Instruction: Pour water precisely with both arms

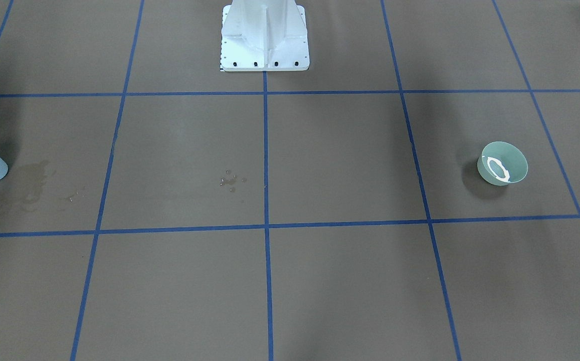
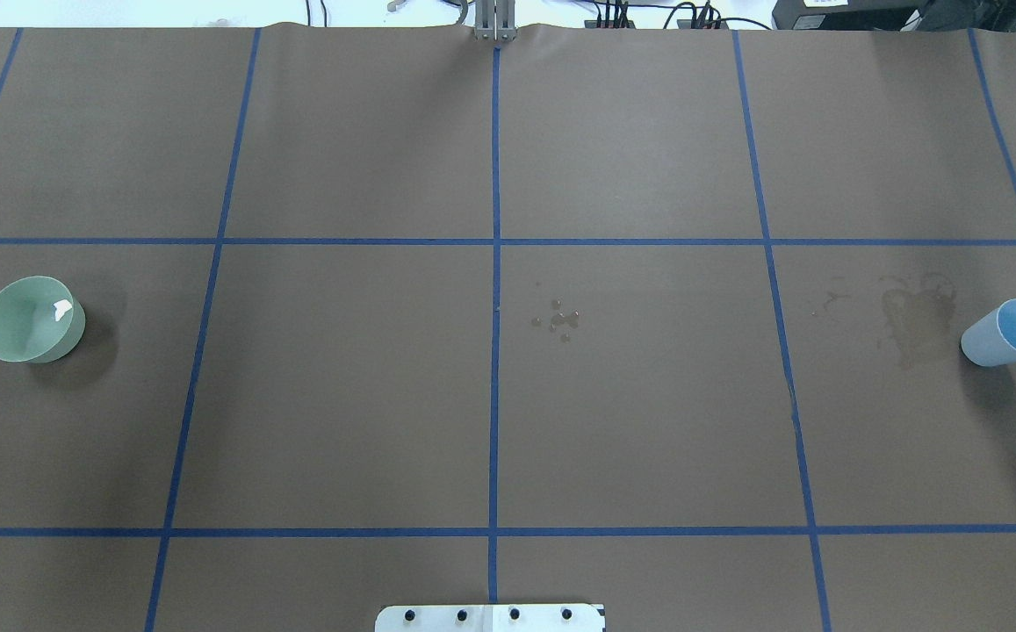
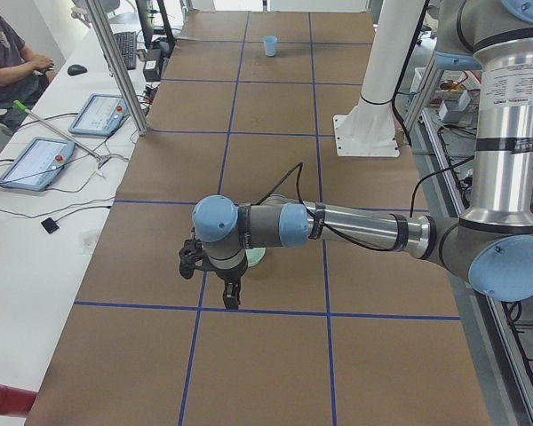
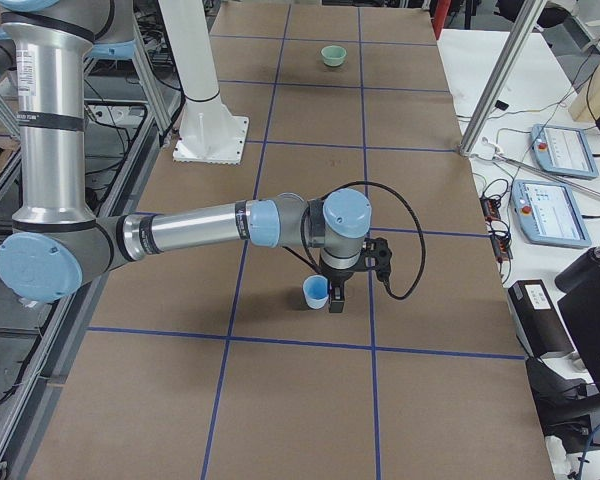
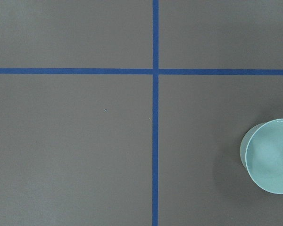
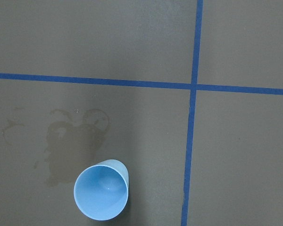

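Right under my right wrist camera stands the blue cup (image 6: 101,190), upright and open. A pale shine at its bottom may be the water, but I cannot be sure. What I can plainly see of the water (image 2: 560,320) is a cluster of small drops on the table near the middle line, with a damp stain (image 2: 911,320) just beside the cup.

I judge the cup to be thin, light plastic that would buckle if squeezed hard and may be slick where wet. I would hold it across the middle of the wall, below the rim, and tilt it slowly.

The green bowl (image 2: 32,320) sits well apart at the other end of the table, on my left side, and looks just as light and easy to nudge.

My right gripper (image 4: 337,300) hangs just beside the cup, and my left gripper (image 3: 233,297) hangs near the bowl. Whether either pair of fingers is apart or together I cannot tell.

The table (image 2: 349,395) wears a brown sheet marked with a blue tape grid (image 2: 495,175). My white pedestal (image 1: 264,35) stands at its edge. Beyond is a white bench with tablets (image 3: 31,162), where an operator (image 3: 4,53) sits.
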Robot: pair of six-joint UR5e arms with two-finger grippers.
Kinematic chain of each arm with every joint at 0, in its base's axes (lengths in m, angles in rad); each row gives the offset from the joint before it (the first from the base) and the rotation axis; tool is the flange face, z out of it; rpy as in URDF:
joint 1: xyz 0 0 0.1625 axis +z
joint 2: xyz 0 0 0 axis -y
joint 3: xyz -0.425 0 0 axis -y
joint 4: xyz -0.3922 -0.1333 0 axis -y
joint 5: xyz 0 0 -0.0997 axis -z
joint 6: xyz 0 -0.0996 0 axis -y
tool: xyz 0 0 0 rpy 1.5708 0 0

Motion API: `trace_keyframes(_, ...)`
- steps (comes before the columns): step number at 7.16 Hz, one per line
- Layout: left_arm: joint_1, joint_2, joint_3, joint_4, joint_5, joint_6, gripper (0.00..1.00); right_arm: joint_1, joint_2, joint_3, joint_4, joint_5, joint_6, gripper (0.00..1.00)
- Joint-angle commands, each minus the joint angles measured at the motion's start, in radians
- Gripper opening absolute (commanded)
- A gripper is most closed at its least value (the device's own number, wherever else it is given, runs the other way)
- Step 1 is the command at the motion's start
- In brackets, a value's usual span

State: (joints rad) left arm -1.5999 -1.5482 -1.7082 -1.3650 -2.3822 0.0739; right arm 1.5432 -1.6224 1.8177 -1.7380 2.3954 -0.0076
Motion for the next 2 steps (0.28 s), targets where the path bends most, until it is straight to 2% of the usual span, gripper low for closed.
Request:
trace_keyframes(1, 0.000, -0.001, 0.007, 0.001, 0.000, 0.000, 1.00, 0.000, -0.020, -0.021, 0.002, -0.002, -0.002, 1.00)
trace_keyframes(2, 0.000, -0.003, 0.006, 0.001, 0.000, 0.000, 1.00, 0.000, -0.024, -0.034, 0.002, -0.002, -0.005, 1.00)
